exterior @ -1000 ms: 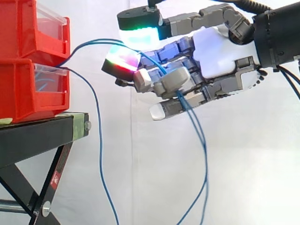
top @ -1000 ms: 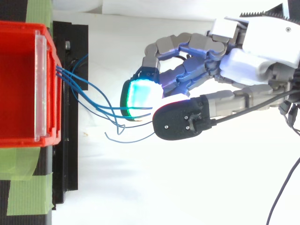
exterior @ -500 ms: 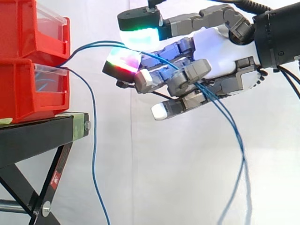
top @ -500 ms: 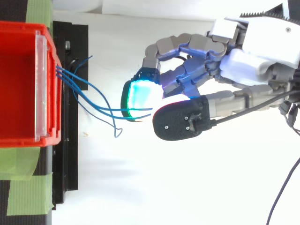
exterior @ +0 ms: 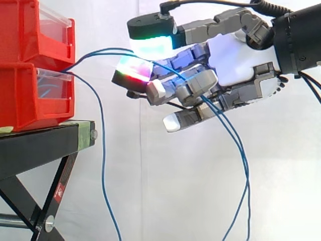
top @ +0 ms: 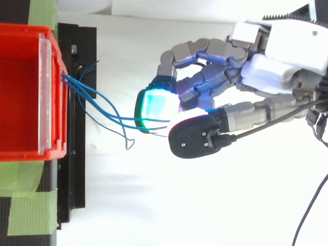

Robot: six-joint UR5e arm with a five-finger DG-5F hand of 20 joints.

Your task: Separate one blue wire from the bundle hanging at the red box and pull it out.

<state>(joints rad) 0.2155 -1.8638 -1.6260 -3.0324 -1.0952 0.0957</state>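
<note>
Two stacked red bins (exterior: 30, 95) sit on the black stand at the left. Blue wires come out between them. One blue wire (exterior: 103, 49) arcs up and right into my hand (exterior: 235, 65), passes between the curled fingers and drops in two strands below it. Another blue wire (exterior: 103, 150) hangs straight down beside the stand. From above, several blue wires (top: 97, 97) fan out from the red bin (top: 25, 87) toward the glowing fingertips (top: 156, 105). The thumb closes against the hand (top: 277, 61) over the wires, so it is shut on them.
The black stand (exterior: 45, 140) with its crossed legs fills the lower left. Green tape (top: 31, 205) marks the stand's top near the bin. A white curtain hangs behind everything.
The strands hanging under my hand swung out to the right and have come back nearer to vertical. The thumb is still close to the glowing fingertip. The hand has barely shifted.
</note>
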